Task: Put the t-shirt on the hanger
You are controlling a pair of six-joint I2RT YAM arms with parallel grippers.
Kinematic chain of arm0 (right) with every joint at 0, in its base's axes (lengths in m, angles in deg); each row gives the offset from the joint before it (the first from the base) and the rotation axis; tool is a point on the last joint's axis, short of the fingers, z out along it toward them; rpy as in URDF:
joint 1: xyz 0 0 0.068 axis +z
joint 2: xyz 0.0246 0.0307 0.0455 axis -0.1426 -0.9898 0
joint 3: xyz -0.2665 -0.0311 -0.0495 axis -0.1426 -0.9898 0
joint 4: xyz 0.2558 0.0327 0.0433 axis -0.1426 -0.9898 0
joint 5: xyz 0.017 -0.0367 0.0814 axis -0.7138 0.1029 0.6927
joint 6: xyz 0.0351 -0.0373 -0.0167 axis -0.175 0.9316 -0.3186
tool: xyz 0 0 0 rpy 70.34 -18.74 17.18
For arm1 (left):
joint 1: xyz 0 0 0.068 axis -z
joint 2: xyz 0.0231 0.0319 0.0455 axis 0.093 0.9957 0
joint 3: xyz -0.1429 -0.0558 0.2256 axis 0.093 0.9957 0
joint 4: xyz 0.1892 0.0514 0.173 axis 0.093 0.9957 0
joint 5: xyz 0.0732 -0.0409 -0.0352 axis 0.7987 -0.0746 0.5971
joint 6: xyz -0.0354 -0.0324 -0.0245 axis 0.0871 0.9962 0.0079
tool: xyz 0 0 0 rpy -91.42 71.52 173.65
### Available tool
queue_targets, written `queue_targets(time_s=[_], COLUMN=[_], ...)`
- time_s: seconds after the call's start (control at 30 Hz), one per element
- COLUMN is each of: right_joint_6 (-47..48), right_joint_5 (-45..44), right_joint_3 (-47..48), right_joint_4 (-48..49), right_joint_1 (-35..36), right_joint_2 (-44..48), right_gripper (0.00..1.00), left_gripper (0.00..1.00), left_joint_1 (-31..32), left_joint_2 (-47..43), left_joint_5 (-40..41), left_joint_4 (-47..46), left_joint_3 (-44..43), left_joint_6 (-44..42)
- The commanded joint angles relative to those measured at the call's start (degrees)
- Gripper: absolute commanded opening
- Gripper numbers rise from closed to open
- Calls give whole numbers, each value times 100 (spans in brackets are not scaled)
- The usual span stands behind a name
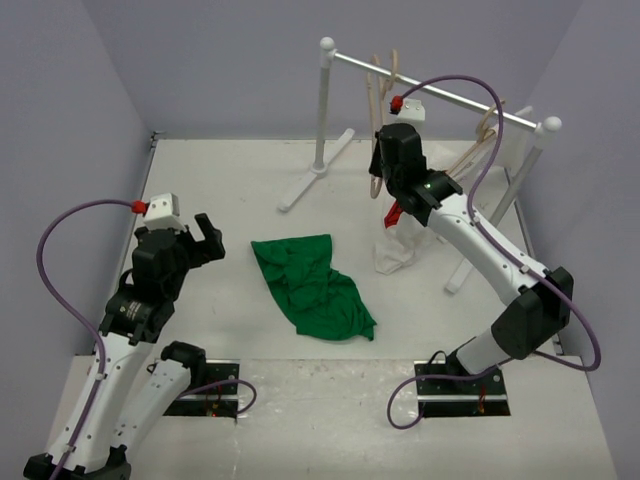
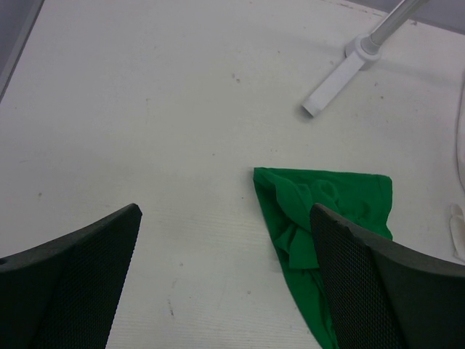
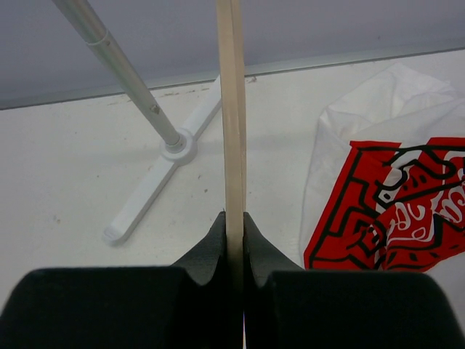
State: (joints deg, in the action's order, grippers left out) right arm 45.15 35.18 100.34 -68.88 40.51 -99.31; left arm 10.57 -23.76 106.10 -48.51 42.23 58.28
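The green t-shirt [image 1: 312, 287] lies crumpled on the white table, in the middle. It also shows in the left wrist view [image 2: 327, 211]. My left gripper [image 1: 205, 238] is open and empty, left of the shirt and above the table; in its wrist view [image 2: 225, 211] the right finger [image 2: 385, 291] overlaps the shirt's edge. The tan wooden hanger [image 1: 376, 110] hangs from the rack's rail. My right gripper [image 1: 384, 178] is shut on the hanger's thin bar [image 3: 232, 109], as its wrist view [image 3: 235, 222] shows.
A white clothes rack [image 1: 325, 100] stands at the back, with its foot [image 2: 338, 76] on the table and its post [image 3: 120, 73] upright. A white garment with a red print [image 1: 400, 235] lies on the table just right of my right gripper [image 3: 392, 211]. Another wooden hanger [image 1: 490, 125] is on the rail's right end.
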Motion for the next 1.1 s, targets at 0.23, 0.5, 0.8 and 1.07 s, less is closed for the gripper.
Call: queue_targets(time_s=[0.23, 0.5, 0.8, 1.07], right_joint_6=[506, 336, 151, 400], right_joint_5=[365, 974, 2624, 2651], right_joint_3=[-932, -1554, -2214, -2401], right_joint_4=[1027, 206, -880, -1480], right_joint_1=[-23, -23, 30, 36], right_joint_2=[1292, 2056, 3822, 4823], right_gripper=[0, 0, 0, 0], left_gripper=[100, 100, 100, 75], left_joint_1=[36, 36, 204, 2489], left_joint_2=[113, 339, 1260, 2197], left_joint_5=[-3, -68, -1793, -384], left_joint_4=[-233, -217, -869, -1491], left_joint_3=[56, 6, 462, 962], left_joint_6=[5, 8, 1077, 2000])
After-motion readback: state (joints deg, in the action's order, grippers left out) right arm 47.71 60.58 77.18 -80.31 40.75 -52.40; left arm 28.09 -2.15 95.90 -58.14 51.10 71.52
